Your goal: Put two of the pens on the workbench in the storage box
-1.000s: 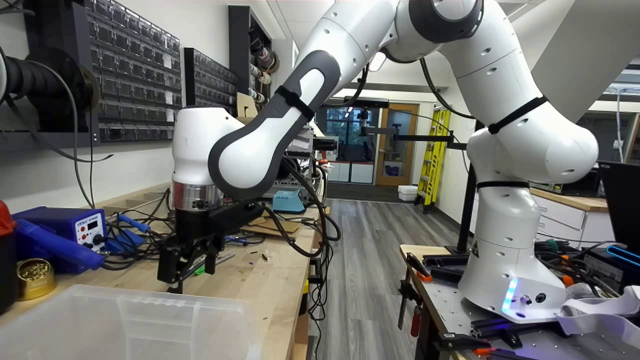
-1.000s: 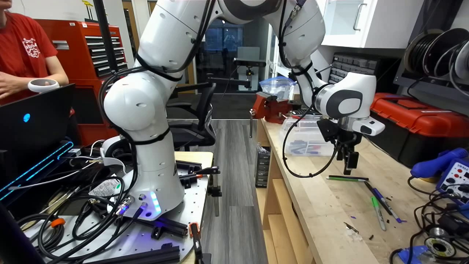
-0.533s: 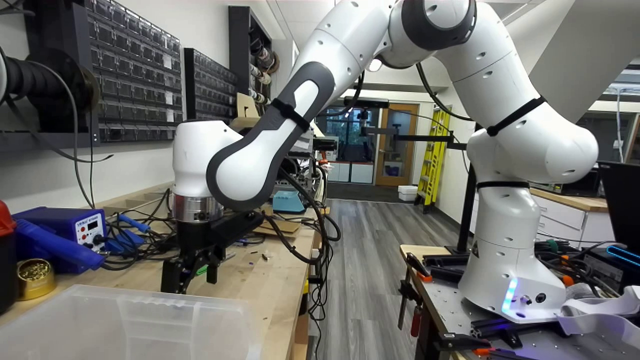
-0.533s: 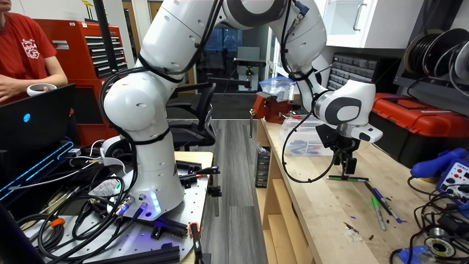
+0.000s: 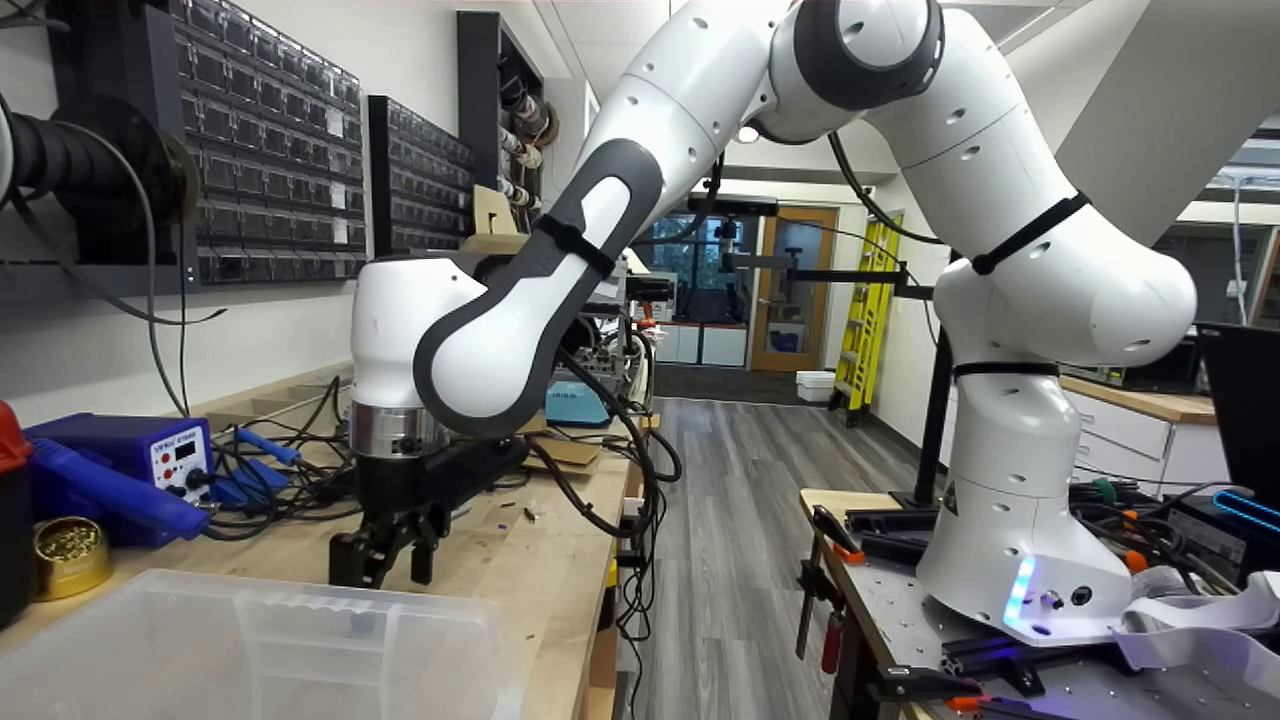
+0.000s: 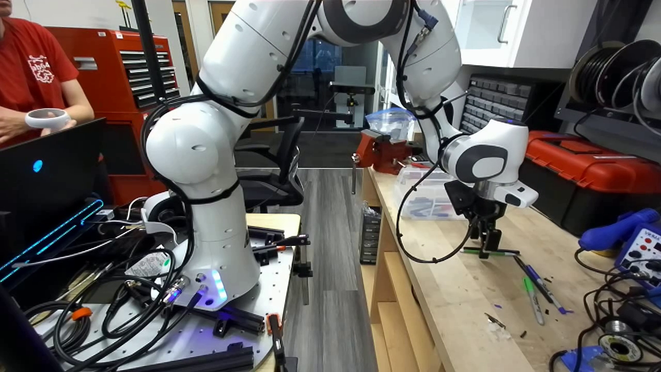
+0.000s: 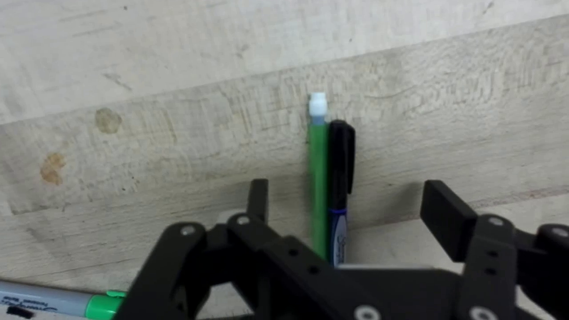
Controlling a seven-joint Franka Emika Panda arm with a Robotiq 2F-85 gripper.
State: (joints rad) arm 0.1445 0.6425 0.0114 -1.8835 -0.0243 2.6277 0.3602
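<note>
Picking up looks to be the step in hand: low over the table (image 6: pixel 457 279), the tool (image 7: pixel 344 198) has its fingers (image 7: pixel 449 218) spread wide and grips nothing, with a white-tipped green pen (image 7: pixel 318 178), perhaps a pencil, and a black-capped pen (image 7: pixel 338 169) lying side by side on the table between them. Whether those fingers touch the table I cannot tell. The next move, I judge, calls for drawing the fingers together; the pair lie so snugly that one squeeze may take both, though either could roll or slip out. After that should come the lift and the carry to the storage box (image 6: pixel 436 187). That clear box stands on the table near the tool, and in an exterior view several blue and reddish pen-like things (image 6: pixel 421 206) show through its wall, too blurred to count; whether it is covered is unclear. A green-capped marker (image 6: pixel 534 301), a blue pen (image 6: pixel 546 289) and a dark pen (image 6: pixel 532 279) also lie loose on the table. Of the other containers, a red-lidded case (image 6: pixel 594 165) hides its contents, a clear bag (image 6: pixel 391 125) holds something whitish, and a small brass-coloured tin (image 5: pixel 72 582) is full of golden curly wire (image 5: pixel 70 545).
</note>
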